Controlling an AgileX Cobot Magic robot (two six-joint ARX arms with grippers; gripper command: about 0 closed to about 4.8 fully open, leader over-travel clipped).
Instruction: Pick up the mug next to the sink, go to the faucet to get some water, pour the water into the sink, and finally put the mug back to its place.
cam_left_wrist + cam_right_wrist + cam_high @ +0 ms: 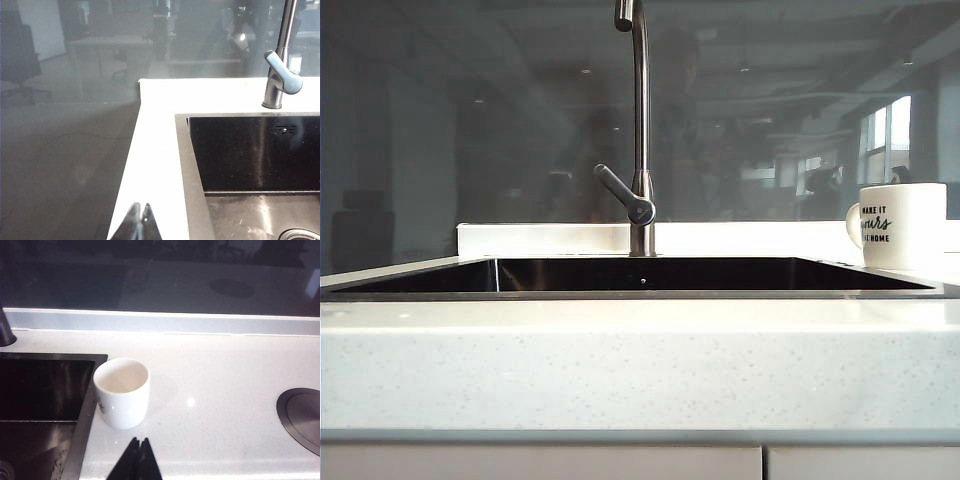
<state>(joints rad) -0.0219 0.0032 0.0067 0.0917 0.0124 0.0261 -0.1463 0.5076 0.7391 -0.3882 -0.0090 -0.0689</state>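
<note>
Daylight is coming from windows reflected in the dark glass wall (470, 130) at the right of the exterior view, leaving the countertop (640, 360) bright and slightly washed out. In the right wrist view, the mug (122, 392) is casting a soft shadow and a small glare spot is shining beside it. The nearly closed left gripper (136, 225) and closed right gripper (136, 462) are showing blurred and out of focus

Left gripper nearly closed and right gripper closed, holding nothing.
Left black two-finger gripper (139, 222): fingertips slightly apart; right black two-finger gripper (138, 456): fingertips pressed together.
</note>
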